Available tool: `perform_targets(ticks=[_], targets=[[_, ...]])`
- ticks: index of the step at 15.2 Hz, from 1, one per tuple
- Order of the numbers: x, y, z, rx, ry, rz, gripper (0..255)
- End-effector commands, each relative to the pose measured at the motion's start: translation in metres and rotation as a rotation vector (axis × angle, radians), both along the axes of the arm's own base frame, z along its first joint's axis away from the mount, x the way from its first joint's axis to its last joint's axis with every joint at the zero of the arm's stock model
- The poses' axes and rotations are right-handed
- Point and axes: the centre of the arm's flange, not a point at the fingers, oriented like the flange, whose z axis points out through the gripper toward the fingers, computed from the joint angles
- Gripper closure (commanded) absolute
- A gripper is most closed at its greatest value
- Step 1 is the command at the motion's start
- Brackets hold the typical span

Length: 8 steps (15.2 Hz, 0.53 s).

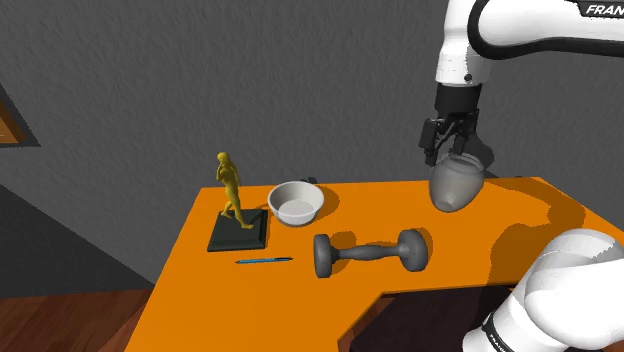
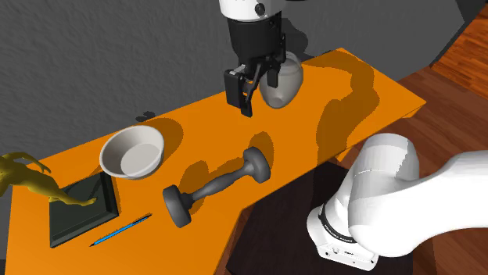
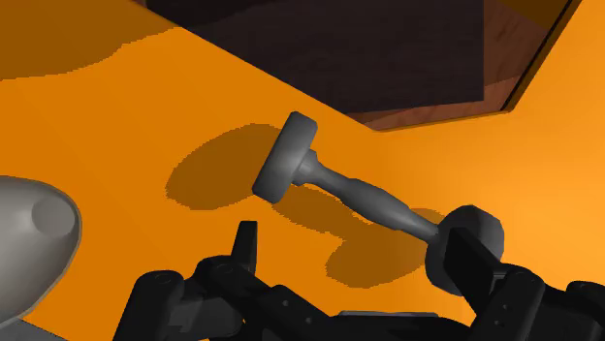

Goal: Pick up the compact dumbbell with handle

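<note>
Grey dumbbell (image 3: pixel 359 189) lies on the orange table (image 1: pixel 300 300), below the black gripper (image 3: pixel 359 254) and clear of it, its handle running across ahead of the fingertips. Both fingers stand wide apart, holding nothing. A rounded grey vessel (image 2: pixel 283 81) sits just beside the hand.

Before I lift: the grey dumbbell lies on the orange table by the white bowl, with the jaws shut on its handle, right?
No: the wrist view shows the jaws open, clear of the handle. The dumbbell does lie on the orange table by the white bowl.
</note>
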Motion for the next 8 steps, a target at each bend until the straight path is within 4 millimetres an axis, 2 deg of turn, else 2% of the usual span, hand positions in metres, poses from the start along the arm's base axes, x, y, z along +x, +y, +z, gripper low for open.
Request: perform_targets(ticks=[1, 8], targets=[[0.000, 0.000, 0.000, 0.000, 0.000, 0.000, 0], [0.034, -0.011, -0.087, 0.081, 0.018, 0.320, 0]])
